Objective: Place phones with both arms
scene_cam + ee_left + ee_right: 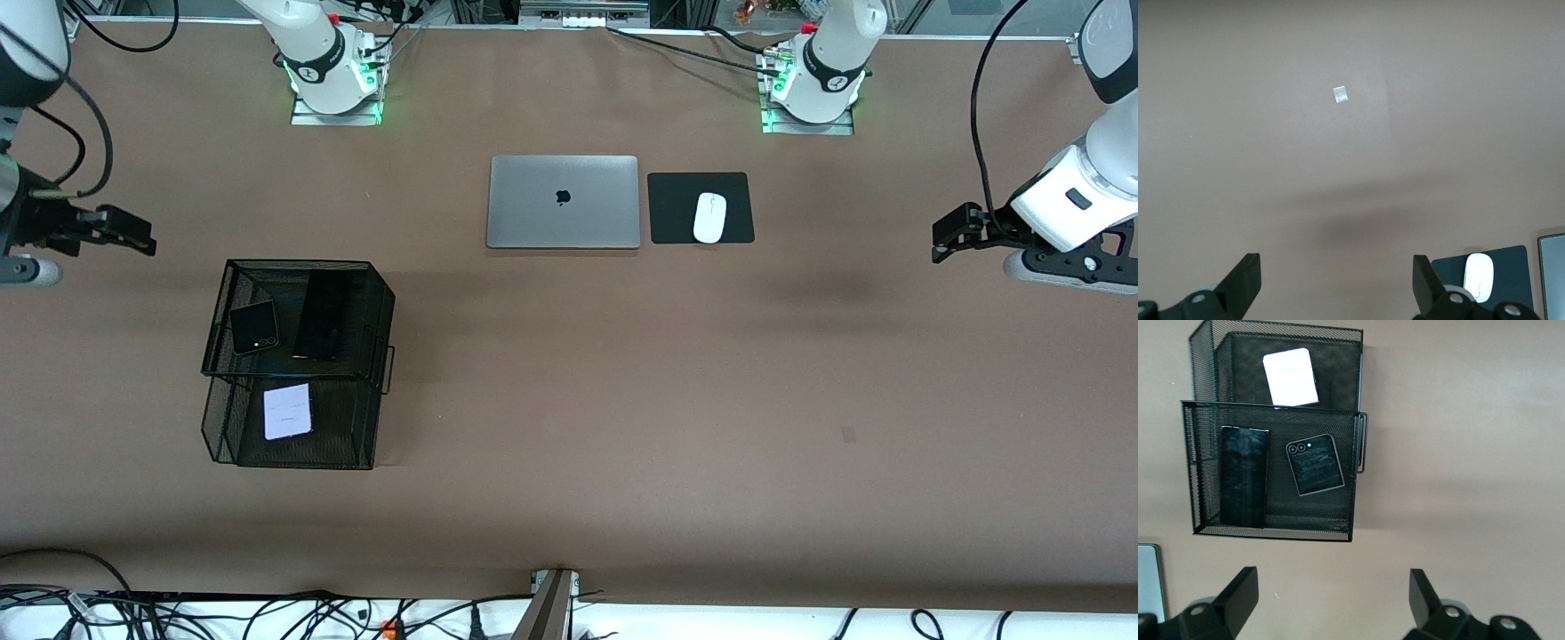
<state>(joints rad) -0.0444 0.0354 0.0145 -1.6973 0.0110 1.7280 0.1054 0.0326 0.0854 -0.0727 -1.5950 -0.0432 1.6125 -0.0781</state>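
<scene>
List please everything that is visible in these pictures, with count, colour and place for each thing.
small squarish phone: 1, black, upper tier of the rack.
long phone: 1, black, upper tier, beside the squarish one.
white phone: 1, white, lower tier, nearer the front camera.
mesh rack: 1, black, two tiers, toward the right arm's end of the table.
laptop: 1, silver, closed, mid-table near the bases.
mouse pad: 1, black, beside the laptop.
mouse: 1, white, on the pad.
table: 1, brown.
right gripper: 1, black, fingers open, moving over the table's edge.
left gripper: 1, black, fingers open, over bare table.
</scene>
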